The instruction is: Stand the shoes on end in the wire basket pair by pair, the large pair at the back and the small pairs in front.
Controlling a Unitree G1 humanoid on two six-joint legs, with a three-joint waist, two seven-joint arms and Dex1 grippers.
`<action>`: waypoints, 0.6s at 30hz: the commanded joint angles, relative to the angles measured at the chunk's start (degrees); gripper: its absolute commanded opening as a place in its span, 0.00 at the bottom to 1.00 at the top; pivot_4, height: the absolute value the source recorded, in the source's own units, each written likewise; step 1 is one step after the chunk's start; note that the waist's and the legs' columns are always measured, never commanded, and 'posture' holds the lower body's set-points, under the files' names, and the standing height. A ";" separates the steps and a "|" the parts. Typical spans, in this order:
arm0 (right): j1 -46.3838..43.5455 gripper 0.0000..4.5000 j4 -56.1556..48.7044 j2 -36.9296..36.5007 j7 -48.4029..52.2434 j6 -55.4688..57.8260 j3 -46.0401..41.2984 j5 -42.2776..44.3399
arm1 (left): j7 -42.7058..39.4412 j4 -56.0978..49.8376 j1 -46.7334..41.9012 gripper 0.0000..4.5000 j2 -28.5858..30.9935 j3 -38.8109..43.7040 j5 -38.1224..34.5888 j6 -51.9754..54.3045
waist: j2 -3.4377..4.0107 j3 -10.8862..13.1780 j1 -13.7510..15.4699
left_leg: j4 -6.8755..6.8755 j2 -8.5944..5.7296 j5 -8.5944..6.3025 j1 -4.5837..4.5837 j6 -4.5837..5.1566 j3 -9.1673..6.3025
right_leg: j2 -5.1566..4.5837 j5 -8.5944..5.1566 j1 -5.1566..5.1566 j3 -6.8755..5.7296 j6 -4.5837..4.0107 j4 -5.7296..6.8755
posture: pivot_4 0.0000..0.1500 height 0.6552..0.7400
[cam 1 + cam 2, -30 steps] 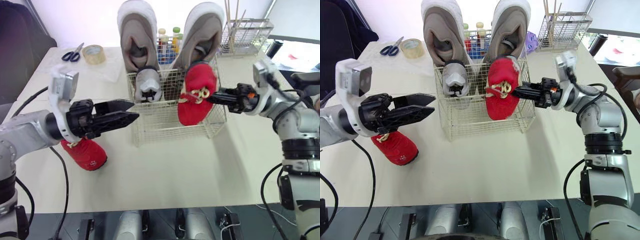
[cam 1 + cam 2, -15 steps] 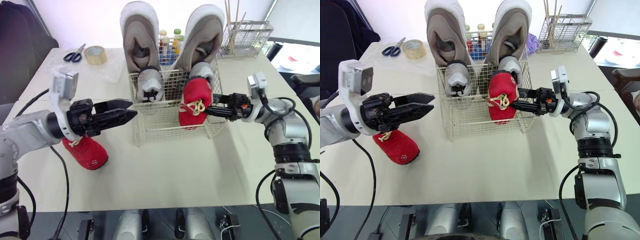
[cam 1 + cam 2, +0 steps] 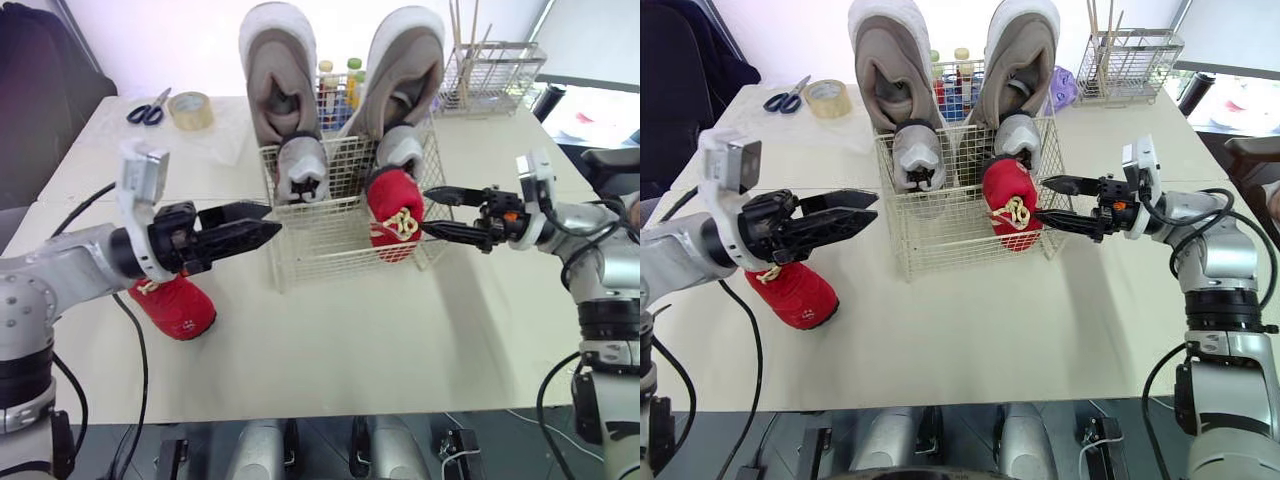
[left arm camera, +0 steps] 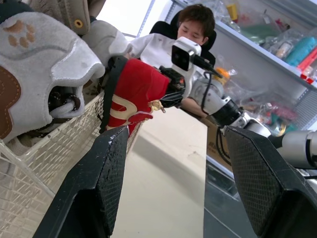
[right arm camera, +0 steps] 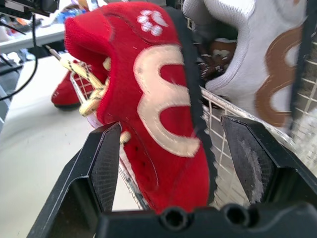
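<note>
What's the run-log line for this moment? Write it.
right gripper open beside red shoe upright in wire basket | left gripper open, empty | other red shoe on table

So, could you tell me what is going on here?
The robot is filling a wire basket with shoes. The large grey pair stands at the back, a small grey pair before it. One red shoe stands front right, the right gripper beside it, jaws open. The other red shoe lies on the table by the left gripper, also open.
</note>
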 commanded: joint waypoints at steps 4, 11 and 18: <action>4.78 0.77 -6.21 -3.19 -2.67 4.89 -2.21 0.88 | -1.22 -0.20 -0.72 0.71 -1.38 -0.09 1.63 -2.03 | -0.01 0.00 0.00 | -0.01 0.00 0.00 0.00 0.00 0.01 | 0.00 0.00 -0.01 0.00 0.00 0.00 | 1.00 1.00; 4.06 0.77 -7.18 -4.04 -5.22 6.49 -4.04 1.65 | -2.01 0.29 -0.80 0.71 -1.77 -0.06 2.95 -1.91 | -0.02 -0.01 0.06 | 0.00 -0.01 0.00 0.02 0.00 0.01 | -0.01 0.00 0.03 0.00 0.00 0.00 | 1.00 1.00; 1.61 0.77 -29.03 -1.56 -14.05 17.92 -3.29 10.32 | -2.13 0.28 -0.53 0.71 -0.99 0.87 3.12 -1.65 | 0.02 0.01 -0.32 | -0.05 0.03 0.00 -0.08 0.00 0.01 | 0.02 0.00 -0.16 0.02 0.00 0.04 | 1.00 1.00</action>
